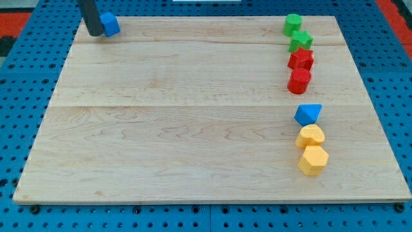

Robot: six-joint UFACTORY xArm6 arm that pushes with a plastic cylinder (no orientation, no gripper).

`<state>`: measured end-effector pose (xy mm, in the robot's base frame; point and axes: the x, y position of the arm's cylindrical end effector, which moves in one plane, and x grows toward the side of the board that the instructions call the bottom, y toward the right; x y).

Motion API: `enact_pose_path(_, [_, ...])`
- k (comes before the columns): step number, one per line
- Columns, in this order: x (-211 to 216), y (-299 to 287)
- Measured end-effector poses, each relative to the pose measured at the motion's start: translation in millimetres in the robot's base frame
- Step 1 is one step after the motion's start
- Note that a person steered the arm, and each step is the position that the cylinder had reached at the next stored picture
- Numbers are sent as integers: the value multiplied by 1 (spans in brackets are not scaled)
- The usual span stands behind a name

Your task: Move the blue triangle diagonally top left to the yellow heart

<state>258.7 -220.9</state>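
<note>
Touching the blue cube [111, 24], my tip [95, 33], rod top cropped, no pincer fitted.

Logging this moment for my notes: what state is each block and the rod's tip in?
my tip: top left corner, touching the blue cube's left side.
blue cube: against my tip.
blue triangle: directly above the yellow heart, touching it.
yellow heart: touching the yellow hexagon.
yellow hexagon: lowest.
green blocks: touching, top right.
red blocks: touching, below green.
</note>
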Motion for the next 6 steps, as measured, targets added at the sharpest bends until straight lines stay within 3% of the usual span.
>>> enact_pose_path(1, [70,78])
enact_pose_path(3, [149,318])
enact_pose_path(5, [224,516])
enact_pose_path(6, [231,454])
